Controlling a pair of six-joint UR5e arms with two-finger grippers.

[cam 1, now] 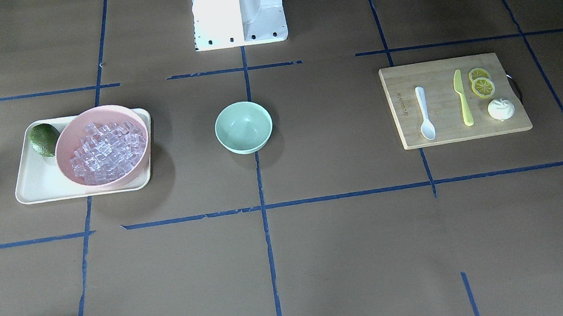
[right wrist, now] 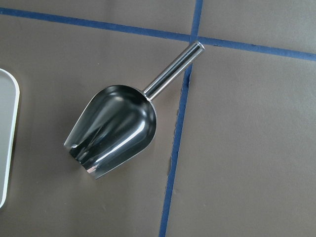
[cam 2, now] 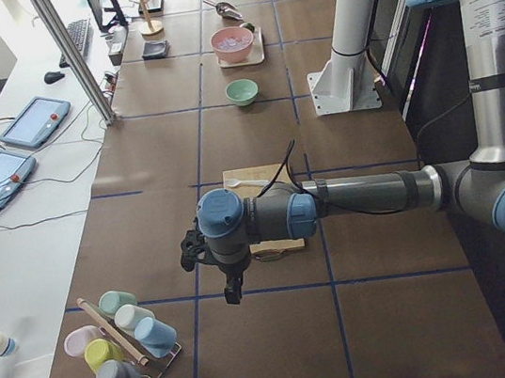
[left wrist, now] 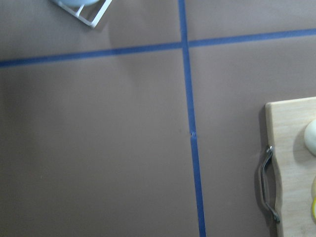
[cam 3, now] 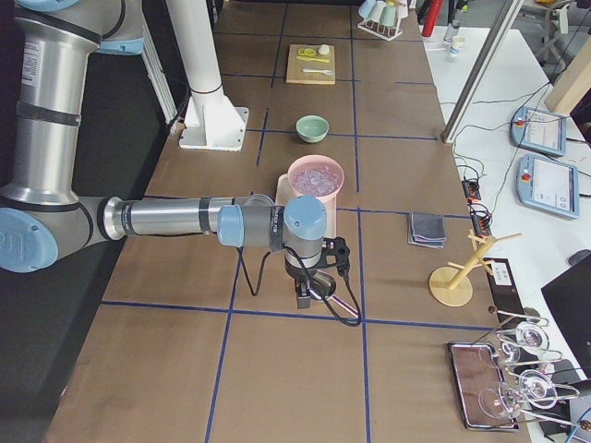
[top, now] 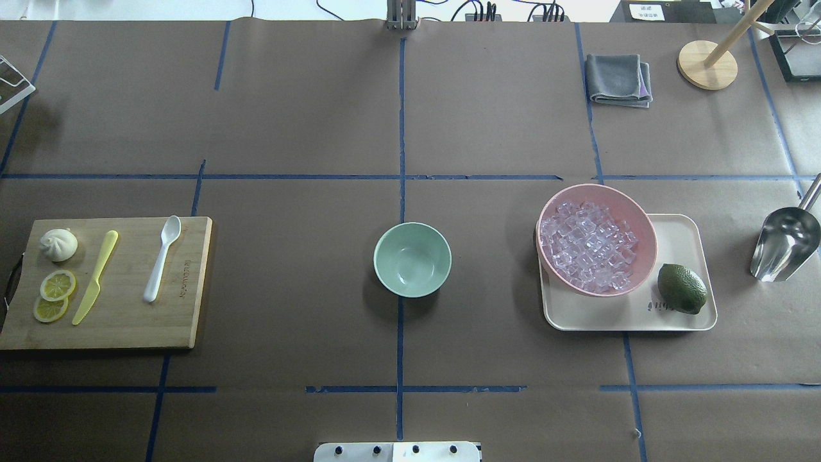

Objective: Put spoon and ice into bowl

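The white spoon (top: pixel 160 256) lies on a wooden cutting board (top: pixel 128 321) at the table's left, next to a yellow knife (top: pixel 96 276). Clear ice cubes (top: pixel 587 247) fill a pink bowl (top: pixel 635 215) on a cream tray (top: pixel 680 231) at the right. The empty mint-green bowl (top: pixel 412 259) stands in the middle. My left gripper (cam 2: pixel 234 292) hangs beyond the board's outer end. My right gripper (cam 3: pixel 303 297) hangs over a metal scoop (right wrist: pixel 111 131) beyond the tray. Both grippers show only in the side views, and they are open.
On the board lie lemon slices (top: pixel 54 295) and a white bun (top: pixel 59 244). A green avocado (top: pixel 682 289) sits on the tray. A grey cloth (top: pixel 617 78) and a wooden stand (top: pixel 705 64) are at the far right. A rack of cups (cam 2: pixel 124 346) stands beyond the board.
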